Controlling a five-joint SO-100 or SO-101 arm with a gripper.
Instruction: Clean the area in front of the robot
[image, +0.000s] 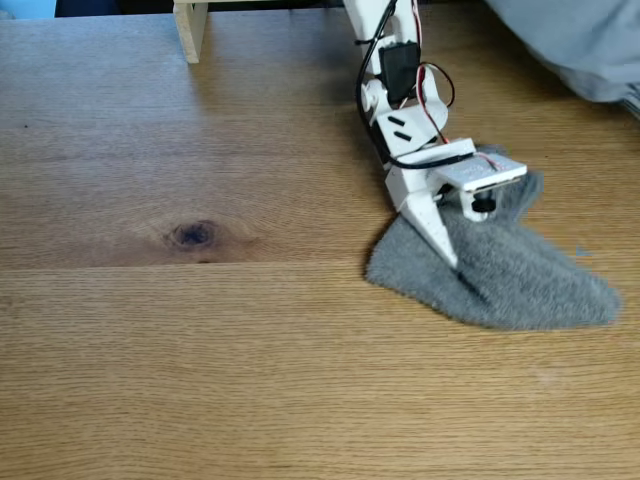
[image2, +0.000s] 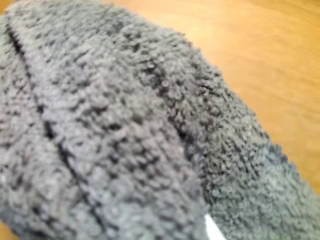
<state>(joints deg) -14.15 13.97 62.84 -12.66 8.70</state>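
While the robot presses its fingers into the grey cloth, grip unclear, wiping seems underway; next, sweep it leftward across the counter.

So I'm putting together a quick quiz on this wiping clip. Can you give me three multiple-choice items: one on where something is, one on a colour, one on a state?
1. In the fixed view, where does the grey cloth lie?
A. Right part of the tabletop
B. Beside the wooden post at the top left
C. On the dark knot

2. What colour is the cloth?
A. Blue
B. Grey
C. Yellow

3. How does the gripper stand to the cloth?
A. Raised high above it
B. Down on it, fingertip pressed into the fabric
C. Off to the left, on bare wood

Answers:
1 A: the cloth sits right of the dark knot on the tabletop, far from the wooden post.
2 B: grey terry pile shows in both views.
3 B: the white fingertip meets the cloth's surface in the fixed view.
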